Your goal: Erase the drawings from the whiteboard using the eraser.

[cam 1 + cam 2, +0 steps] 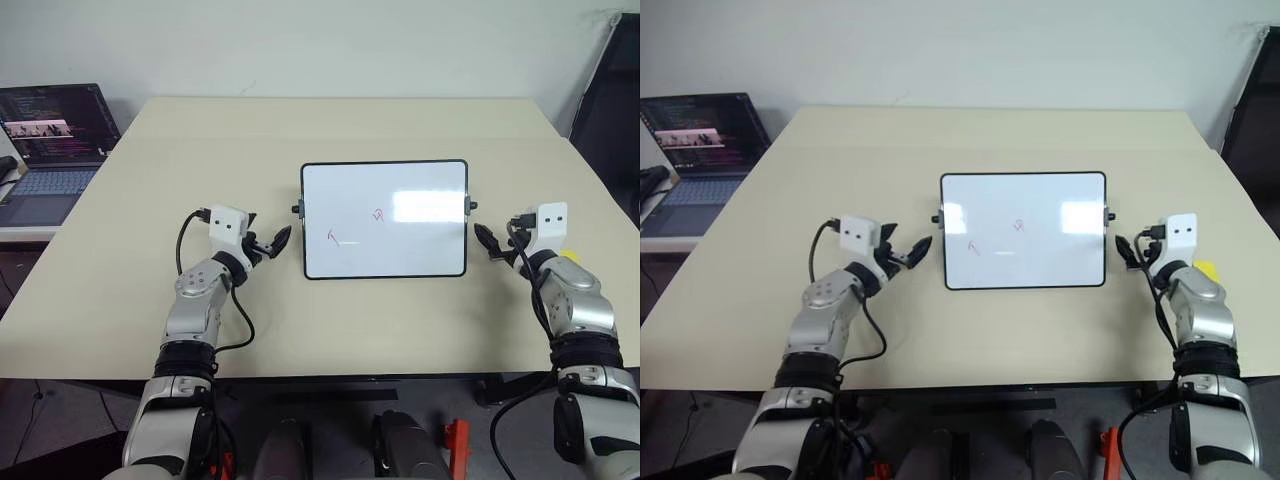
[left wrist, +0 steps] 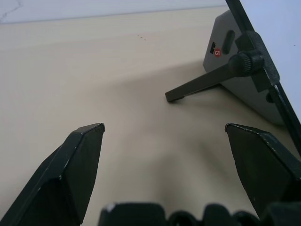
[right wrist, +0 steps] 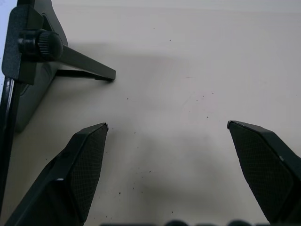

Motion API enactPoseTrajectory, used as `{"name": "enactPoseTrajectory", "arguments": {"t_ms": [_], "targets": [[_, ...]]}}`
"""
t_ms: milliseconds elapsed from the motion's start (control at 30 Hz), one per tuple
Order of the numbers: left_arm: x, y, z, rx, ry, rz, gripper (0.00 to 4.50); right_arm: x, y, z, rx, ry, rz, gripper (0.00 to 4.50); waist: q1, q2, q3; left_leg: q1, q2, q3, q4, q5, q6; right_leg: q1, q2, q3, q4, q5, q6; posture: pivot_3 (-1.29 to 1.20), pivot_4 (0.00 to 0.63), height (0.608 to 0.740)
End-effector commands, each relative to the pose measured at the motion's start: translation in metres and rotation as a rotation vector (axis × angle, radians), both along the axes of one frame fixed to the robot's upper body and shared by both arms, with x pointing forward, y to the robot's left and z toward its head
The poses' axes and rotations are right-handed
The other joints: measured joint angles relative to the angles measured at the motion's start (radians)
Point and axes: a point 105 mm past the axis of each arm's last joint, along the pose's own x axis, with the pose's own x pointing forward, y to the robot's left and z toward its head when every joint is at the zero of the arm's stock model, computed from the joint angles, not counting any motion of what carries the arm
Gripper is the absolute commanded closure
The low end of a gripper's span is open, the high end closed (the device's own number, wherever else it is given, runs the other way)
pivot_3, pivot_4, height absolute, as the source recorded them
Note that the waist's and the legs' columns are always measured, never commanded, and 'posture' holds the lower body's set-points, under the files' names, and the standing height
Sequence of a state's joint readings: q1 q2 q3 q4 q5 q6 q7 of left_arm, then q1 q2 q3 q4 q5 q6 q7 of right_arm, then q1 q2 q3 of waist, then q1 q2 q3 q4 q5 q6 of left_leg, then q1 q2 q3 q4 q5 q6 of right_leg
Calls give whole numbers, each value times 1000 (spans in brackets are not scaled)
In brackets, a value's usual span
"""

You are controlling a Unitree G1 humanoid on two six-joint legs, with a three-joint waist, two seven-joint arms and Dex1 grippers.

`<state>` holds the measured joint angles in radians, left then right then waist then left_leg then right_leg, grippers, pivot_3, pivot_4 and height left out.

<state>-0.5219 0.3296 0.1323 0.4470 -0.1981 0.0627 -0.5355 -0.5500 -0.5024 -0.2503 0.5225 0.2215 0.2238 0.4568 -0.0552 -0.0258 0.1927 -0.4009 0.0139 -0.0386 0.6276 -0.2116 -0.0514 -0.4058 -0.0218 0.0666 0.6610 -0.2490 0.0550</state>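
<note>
One whiteboard (image 1: 385,220) stands in the middle of the beige counter (image 1: 330,125), held up on thin black legs, with one small black knob at each short side. It carries two red drawings (image 1: 340,238): one arrow-like mark toward the near left part of the board and one tiny squiggle a little farther and to the right, near the centre. One yellow eraser (image 1: 570,256) lies on the counter at the right, just beside the right arm, which hides most of it; it is apart from the board. The left gripper (image 1: 272,243) is just left of the board's left edge, its two black fingers (image 2: 70,174) spread wide with nothing between them. The right gripper (image 1: 487,240) is just right of the board's right edge, and its two fingers (image 3: 77,172) are also spread wide and hold nothing. In the left wrist view, a grey box behind the board carries a small red round label reading "G1". One open laptop (image 1: 50,150) with a lit screen sits at the far left, beside the counter; its text is too small to read.
</note>
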Motion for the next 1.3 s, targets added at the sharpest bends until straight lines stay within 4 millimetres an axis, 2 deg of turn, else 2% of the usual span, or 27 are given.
{"name": "enactPoseTrajectory", "arguments": {"t_ms": [33, 133, 267, 333, 367, 433, 567, 700, 833, 933, 1100, 1300], "targets": [[1, -1, 18, 9, -68, -15, 0, 2, 3, 20, -7, -62, 12, 34, 0, 0, 0, 0, 0, 0, 0, 0, 0, 0, 0, 0, 0, 0, 0, 0, 150, 740], [2, 2, 26, 5, -92, -17, 0, 2, 2, 28, 1, -81, 11, 34, 0, 0, 0, 0, 0, 0, 0, 0, 0, 0, 0, 0, 0, 0, 0, 0, 150, 740], [-13, 6, 50, 11, -121, -135, 0, -1, -6, 42, -21, -92, 20, 34, -2, 0, 0, 0, 0, 0, 0, 0, 0, 0, 0, 0, 0, 0, 0, 0, 150, 740], [-33, 17, 75, 14, -115, -279, 0, -10, -21, 52, -16, -97, -3, 34, -3, 0, 0, 0, 0, 0, 0, 0, 0, -1, 0, 0, 0, 0, 0, 0, 150, 740], [-44, 14, 89, 2, -122, -370, 0, -15, -29, 57, -12, -99, -15, 34, -4, 0, 1, 0, 0, 0, -1, 0, 0, -1, 0, 0, 0, 0, 0, 0, 150, 740], [-62, 2, 107, -19, -129, -511, 0, -23, -42, 63, 9, -94, -30, 34, 0, 0, 1, -2, 0, 0, -1, 0, 0, -2, 0, -1, 0, 0, 0, 0, 150, 740], [-81, -49, 124, 11, -111, -748, 0, -36, -73, 68, 46, -69, -96, 34, 19, 0, 1, -1, 0, -1, 1, 0, 0, 2, -1, -2, -3, -2, 4, 0, 150, 740], [-81, -118, 112, 74, -97, -908, 0, -44, -93, 58, 30, 19, -130, 34, 24, -1, 1, -1, -1, 0, 2, 0, 0, 2, -1, 0, -3, -1, 6, 0, 150, 740], [-76, -166, 90, 131, -88, -965, 0, -47, -100, 46, 8, 96, -126, 34, 12, -1, 1, -1, -1, 1, 2, 0, 1, 1, 0, 2, -3, -1, 6, 0, 150, 740], [-76, -196, 84, 136, -105, -1013, 0, -49, -113, 37, -3, 153, -168, 34, 0, 0, 0, 0, -1, 2, 1, 0, 1, 0, 1, 4, -3, -2, 5, 0, 150, 740], [-81, -222, 85, 130, -139, -1067, 0, -51, -120, 27, 6, 220, -165, 34, -6, 0, 0, 0, -1, 3, 1, 0, 1, 0, 1, 5, -3, -2, 6, 0, 150, 740], [-86, -224, 85, 120, -137, -1086, 0, -52, -123, 14, 34, 278, -167, 34, -5, 0, 0, 1, -1, 4, 1, 0, 1, 0, 1, 5, -3, -2, 6, 0, 150, 740]]}}
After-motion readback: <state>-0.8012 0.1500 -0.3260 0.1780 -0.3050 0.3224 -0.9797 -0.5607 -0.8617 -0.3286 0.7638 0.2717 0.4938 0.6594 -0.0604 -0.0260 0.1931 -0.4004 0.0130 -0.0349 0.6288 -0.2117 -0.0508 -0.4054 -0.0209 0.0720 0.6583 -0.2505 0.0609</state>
